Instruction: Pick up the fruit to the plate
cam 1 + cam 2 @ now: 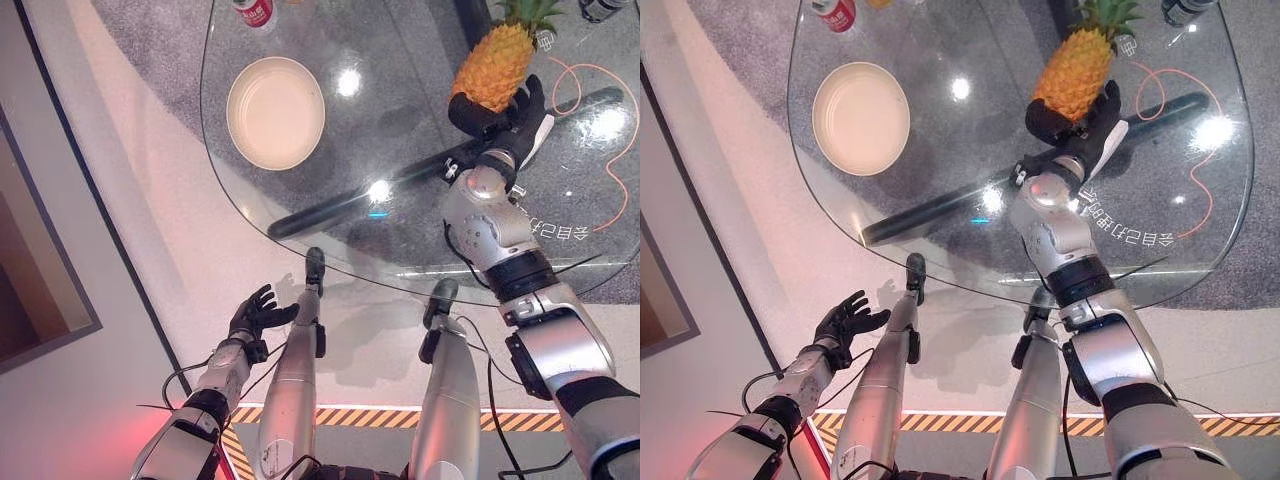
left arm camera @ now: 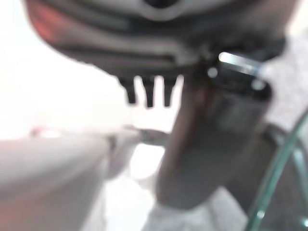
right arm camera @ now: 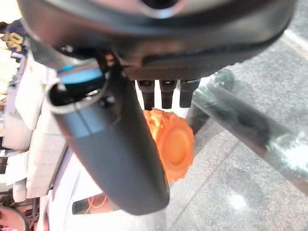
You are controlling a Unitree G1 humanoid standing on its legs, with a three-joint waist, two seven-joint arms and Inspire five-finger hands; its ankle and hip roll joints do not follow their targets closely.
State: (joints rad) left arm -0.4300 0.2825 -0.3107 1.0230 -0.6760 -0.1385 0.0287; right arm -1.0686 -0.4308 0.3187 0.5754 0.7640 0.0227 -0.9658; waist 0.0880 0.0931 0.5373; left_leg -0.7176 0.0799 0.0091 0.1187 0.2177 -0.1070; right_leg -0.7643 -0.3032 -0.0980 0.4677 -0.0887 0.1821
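Pineapple [image 1: 495, 66] sits near the far side of the glass bench [image 1: 400, 180], its base flanked by the right hand [image 1: 500, 115], whose dark fingers and thumb are round the lower end of the fruit; the right wrist view shows the orange base just past the fingers. I judge this as the grasp step: the hand is round the fruit, but I cannot tell whether it has left the glass. The leafy crown points away from the hand, toward the bench's far edge.

The plate [image 1: 275, 112] lies well apart from the hand, off to its left across the glass and a little nearer the robot, and nothing lies in it. The next move, as I see it, calls for the right hand firm on the fruit and the fruit clear of the glass, then a sideways carry to the left, then a gentle lowering so the long fruit ends within the rim.

Between hand and plate the glass is open. A red can [image 1: 256, 12] stands beyond the plate at the far edge, close enough to mind on arrival. An orange cord [image 1: 600, 120] loops on the hand's right, away from the path. The left hand [image 1: 258, 312] hangs below the bench's near edge, fingers spread, holding nothing.
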